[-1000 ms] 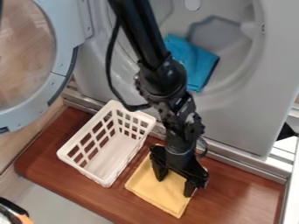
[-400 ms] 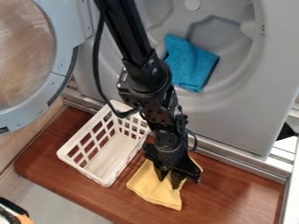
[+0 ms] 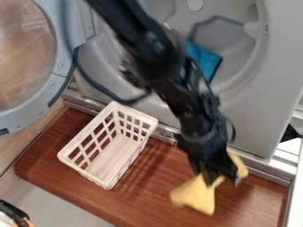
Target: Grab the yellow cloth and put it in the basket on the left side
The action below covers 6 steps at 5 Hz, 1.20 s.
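Gripper (image 3: 222, 178) state: narrow, clamped on the bunched middle of the yellow cloth (image 3: 195, 193). The cloth is at the lower right of the view, over the wooden board (image 3: 145, 181), with fabric spreading on both sides of the grip. The step in hand is likely the transfer to the white basket (image 3: 114, 153). Raise the load until its lowest corner clears the basket rim—a trailing edge could snag or tip the basket. Center it over the opening, lower, then release—all folds inside.
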Tool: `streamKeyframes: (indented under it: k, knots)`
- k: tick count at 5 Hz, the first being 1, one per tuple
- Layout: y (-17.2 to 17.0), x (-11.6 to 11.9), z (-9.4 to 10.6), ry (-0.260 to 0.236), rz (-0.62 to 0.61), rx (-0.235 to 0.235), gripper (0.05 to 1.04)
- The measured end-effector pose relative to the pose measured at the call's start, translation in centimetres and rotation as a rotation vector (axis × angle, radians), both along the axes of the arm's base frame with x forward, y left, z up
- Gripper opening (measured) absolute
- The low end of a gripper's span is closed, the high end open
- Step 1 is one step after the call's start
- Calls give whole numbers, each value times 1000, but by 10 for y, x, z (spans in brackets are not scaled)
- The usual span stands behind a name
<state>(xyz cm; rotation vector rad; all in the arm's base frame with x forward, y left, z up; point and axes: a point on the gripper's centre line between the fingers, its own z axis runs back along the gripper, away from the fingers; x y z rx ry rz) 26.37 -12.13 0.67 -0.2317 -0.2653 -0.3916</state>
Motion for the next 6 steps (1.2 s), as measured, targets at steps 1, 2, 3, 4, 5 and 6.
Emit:
streamKeyframes:
  k: [1,2,3,4,5,6]
  knots:
    - [40,1,23,-34,23,26,104]
    - [84,1,32,-41,22,68,104]
    - [113,-1,56,-87,48,58,104]
    - [139,-1,68,-85,103,59,104]
    - [163,5,63,-59,146,94,104]
    - [166,7,30,21,138,130,128]
